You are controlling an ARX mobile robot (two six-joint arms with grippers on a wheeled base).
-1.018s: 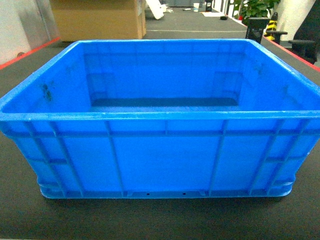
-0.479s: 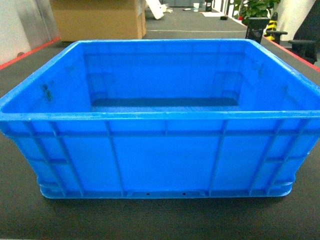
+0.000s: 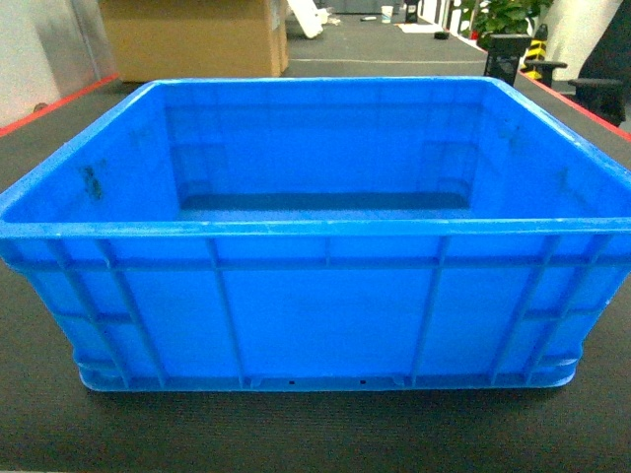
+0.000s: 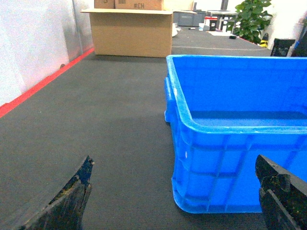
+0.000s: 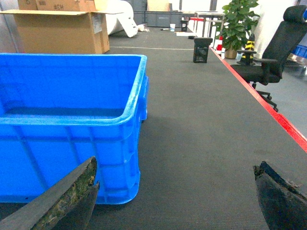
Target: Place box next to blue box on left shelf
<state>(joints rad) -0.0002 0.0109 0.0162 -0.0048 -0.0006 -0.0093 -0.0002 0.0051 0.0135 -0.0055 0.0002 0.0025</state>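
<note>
Sitting before you: one box (image 3: 315, 296), blue, open top up, flat on dark grey carpeted table (image 4: 105, 124). Left end effector (image 4: 175, 201): fingers spread wide, holding nothing, straddling the box's near left corner. Right end effector (image 5: 175, 201): fingers spread wide, empty, beside the near right corner. Behind: cardboard carton (image 4: 130, 31), potted plant (image 5: 237, 24), office chair (image 5: 273, 52)

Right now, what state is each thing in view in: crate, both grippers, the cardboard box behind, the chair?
box: upright on the dark table, open-topped, empty, not gripped.
left gripper: open, fingers wide apart, straddling the crate's near left corner without touching it.
right gripper: open, fingers wide apart, beside the crate's near right corner, holding nothing.
cardboard box: upright behind the crate, top flaps open.
office chair: upright, unoccupied.
</note>
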